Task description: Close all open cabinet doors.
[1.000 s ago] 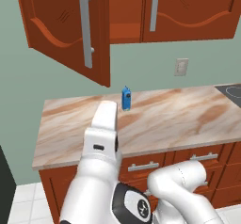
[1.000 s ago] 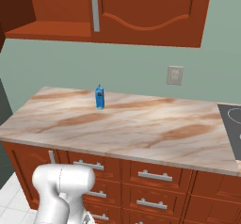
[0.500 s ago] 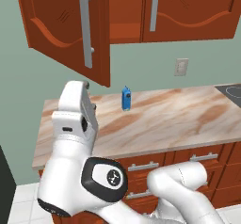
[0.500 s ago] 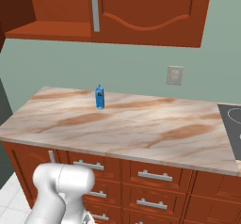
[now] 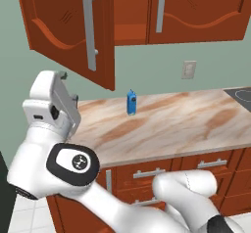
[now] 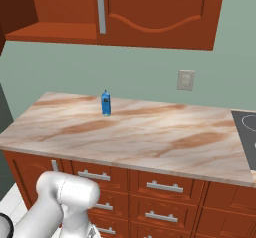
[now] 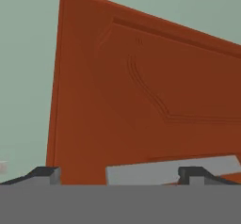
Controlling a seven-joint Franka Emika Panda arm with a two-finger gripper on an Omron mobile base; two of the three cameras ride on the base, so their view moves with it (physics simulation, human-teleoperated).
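The open cabinet door (image 5: 63, 26) hangs swung out at the upper left, its wavy panel and long silver handle (image 5: 88, 26) facing the left base camera. Beside it the cabinet's inside (image 5: 130, 11) is bare, and the neighbouring door (image 5: 201, 4) is flush. My gripper (image 5: 61, 75) points forward just below the open door's lower edge. In the hand view the door's panel (image 7: 141, 100) looms close ahead, and my gripper (image 7: 117, 175) is open, its tips far apart with a pale grey bar end low between them. From the right, the open compartment (image 6: 50, 7) sits left of the flush door (image 6: 160, 7).
A small blue bottle (image 5: 131, 102) (image 6: 105, 103) stands on the marble counter (image 5: 186, 124) near the wall. A wall outlet (image 5: 188, 69) is behind it, a black cooktop (image 5: 242, 94) lies at the far right, and drawer fronts (image 6: 160, 187) run below.
My arm has swung from over the counter's middle to the left, and the hand has risen toward the open door's lower edge. Doors and bottle have not moved.
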